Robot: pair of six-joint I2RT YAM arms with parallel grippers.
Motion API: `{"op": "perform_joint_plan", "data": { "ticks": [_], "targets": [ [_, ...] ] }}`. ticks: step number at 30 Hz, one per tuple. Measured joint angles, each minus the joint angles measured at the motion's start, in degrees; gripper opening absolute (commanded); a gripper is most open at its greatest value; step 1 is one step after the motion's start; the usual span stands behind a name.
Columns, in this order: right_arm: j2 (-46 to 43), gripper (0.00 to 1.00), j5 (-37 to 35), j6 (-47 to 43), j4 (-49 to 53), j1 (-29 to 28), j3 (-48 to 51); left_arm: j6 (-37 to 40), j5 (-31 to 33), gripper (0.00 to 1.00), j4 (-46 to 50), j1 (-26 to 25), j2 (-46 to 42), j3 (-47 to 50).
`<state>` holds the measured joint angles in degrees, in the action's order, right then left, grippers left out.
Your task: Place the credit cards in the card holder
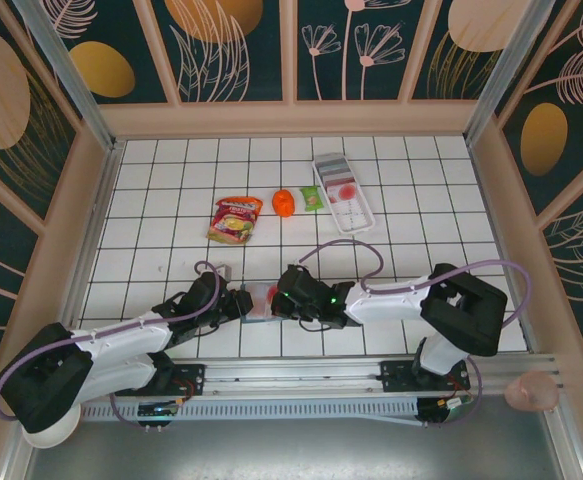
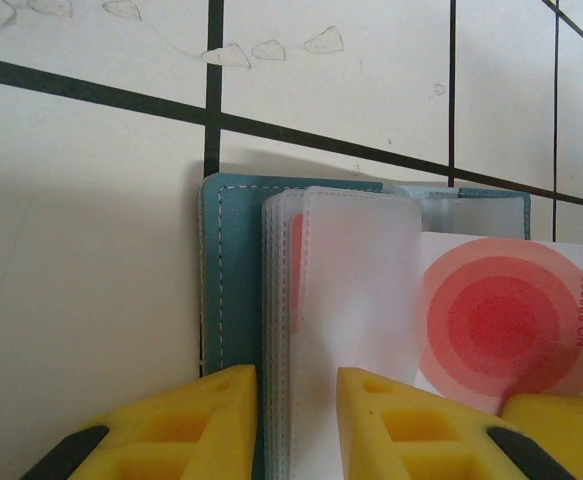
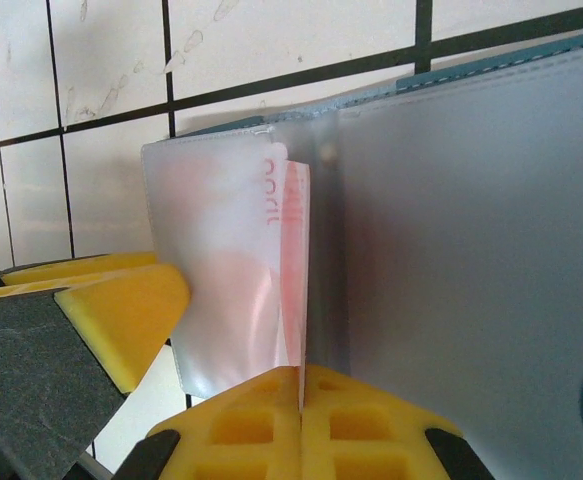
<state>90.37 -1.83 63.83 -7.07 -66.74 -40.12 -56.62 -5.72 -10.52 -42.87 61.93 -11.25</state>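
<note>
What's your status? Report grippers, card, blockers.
Left gripper astride sleeves of card holder, grip unclear. Right gripper shut on credit card, at the sleeves. Snack packet, white tray well away.

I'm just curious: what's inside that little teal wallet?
Frosted plastic sleeves fan out of the teal wallet. A credit card with red rings lies partly among them. The frosting hides whether other sleeves hold cards.

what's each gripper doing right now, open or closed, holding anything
left gripper: part open, astride the plastic sleeves of the card holder
right gripper: closed on a credit card
</note>
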Motion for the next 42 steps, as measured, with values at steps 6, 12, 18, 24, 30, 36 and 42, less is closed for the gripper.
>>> {"op": "perform_joint_plan", "data": {
  "ticks": [6,12,18,24,30,36,42],
  "targets": [
    [-0.2,0.0,-1.2,0.0,0.6,0.1,0.0,0.0,0.1,0.28,0.0,0.0,0.0,0.0],
    [-0.2,0.0,-1.7,0.0,0.4,0.3,0.0,0.0,0.1,0.28,0.0,0.0,0.0,0.0],
    [-0.2,0.0,-2.4,0.0,0.4,0.4,0.0,0.0,0.1,0.28,0.0,0.0,0.0,0.0],
    [-0.2,0.0,-2.6,-0.1,-0.6,1.2,0.4,0.0,0.1,0.28,0.0,0.0,0.0,0.0],
    [0.2,0.0,-1.9,-0.1,-3.0,1.4,0.7,0.0,0.1,0.28,0.0,0.0,0.0,0.0],
    [0.5,0.0,-1.1,0.0,-5.5,1.7,2.3,0.0,0.4,0.28,0.0,0.0,0.0,0.1],
    [-0.1,0.0,-0.5,0.9,-8.4,1.6,4.7,0.0,0.4,0.28,0.0,0.0,0.0,0.1]
  ]
}}
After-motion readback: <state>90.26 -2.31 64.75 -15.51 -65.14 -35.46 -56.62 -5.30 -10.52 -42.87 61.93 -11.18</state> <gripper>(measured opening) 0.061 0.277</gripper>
